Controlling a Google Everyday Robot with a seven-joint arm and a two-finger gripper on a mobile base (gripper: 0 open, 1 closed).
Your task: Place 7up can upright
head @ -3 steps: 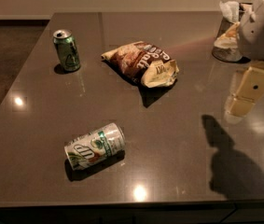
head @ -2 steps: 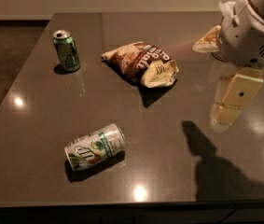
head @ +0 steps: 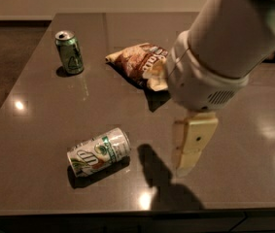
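Observation:
The 7up can (head: 99, 152), white and silver with green lettering, lies on its side near the front edge of the dark table (head: 35, 130), its top pointing right. My gripper (head: 185, 165) hangs from the big white arm (head: 224, 47) to the right of the can. It is above the table, apart from the can, and holds nothing. Its shadow falls on the table between it and the can.
A darker all-green can (head: 69, 52) stands upright at the back left. A crumpled brown chip bag (head: 138, 62) lies at the back middle, partly behind my arm. The table's front edge runs just below the lying can.
My arm has swung in from the right and come leftwards and nearer, over the table toward the lying can. The cans and the bag have not moved.

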